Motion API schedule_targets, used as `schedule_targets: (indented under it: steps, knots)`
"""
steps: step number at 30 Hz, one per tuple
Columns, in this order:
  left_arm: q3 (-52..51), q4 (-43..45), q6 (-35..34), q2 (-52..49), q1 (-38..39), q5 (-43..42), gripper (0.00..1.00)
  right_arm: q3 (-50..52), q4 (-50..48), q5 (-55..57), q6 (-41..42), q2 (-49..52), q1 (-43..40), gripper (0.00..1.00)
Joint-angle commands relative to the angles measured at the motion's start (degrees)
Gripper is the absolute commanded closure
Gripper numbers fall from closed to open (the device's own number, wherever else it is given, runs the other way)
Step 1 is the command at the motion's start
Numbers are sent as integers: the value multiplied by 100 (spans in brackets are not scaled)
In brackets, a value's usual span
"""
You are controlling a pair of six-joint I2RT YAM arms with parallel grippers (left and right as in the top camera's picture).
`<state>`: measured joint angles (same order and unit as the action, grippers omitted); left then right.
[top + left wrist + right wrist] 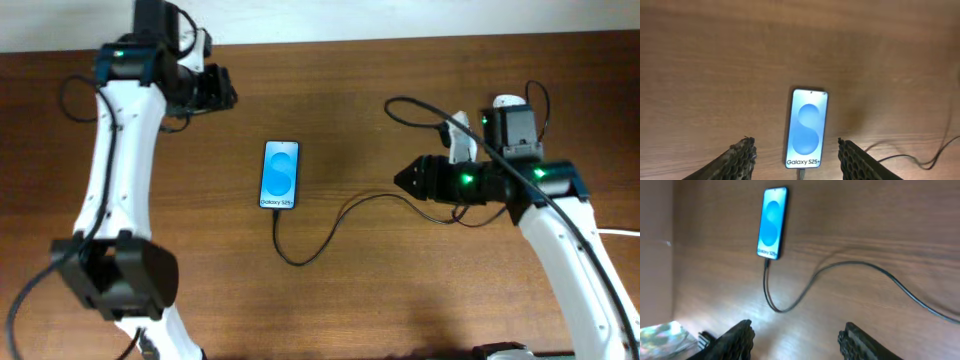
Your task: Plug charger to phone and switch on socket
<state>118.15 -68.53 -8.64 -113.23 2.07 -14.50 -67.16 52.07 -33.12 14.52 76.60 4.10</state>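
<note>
Blue-screened phone [807,127] ahead of spread left claw [795,145], charger [855,263] plugged in.

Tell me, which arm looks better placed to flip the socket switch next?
Right, probably. The charger already reaches the phone, and the white socket peeks out beside the right arm, so the right tool, open, sits far nearer it than the left tool.

We see the phone [280,175] flat on the table [400,310] near centre. The charger [318,240] meets its six o'clock end, loops, then runs toward three o'clock, where the socket [460,140] sits.
</note>
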Motion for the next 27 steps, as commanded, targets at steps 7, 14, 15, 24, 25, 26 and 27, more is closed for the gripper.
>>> schedule_targets:
  steps: [7,14,15,24,25,26,27]
  knots:
    - [46,595,9,1589,-35,39,37,-866,953,1132,-146,-1329,0,37]
    - [46,590,11,1950,-37,39,1,-885,1165,1248,-142,-1930,0,34]
    - [46,590,11,1950,-37,42,1,-885,1196,1307,-144,-1930,0,34]
    - [46,590,11,1950,-37,42,1,-885,1200,1727,-138,-1897,-7,30]
    - [46,590,11,1950,-37,42,1,-885,1196,1733,-129,-1869,-7,30]
    - [46,590,11,1950,-37,42,1,-885,1154,1733,-52,-1814,-7,29]
    - [46,590,11,1950,-37,42,1,-883,1086,1753,127,-1757,-11,30]
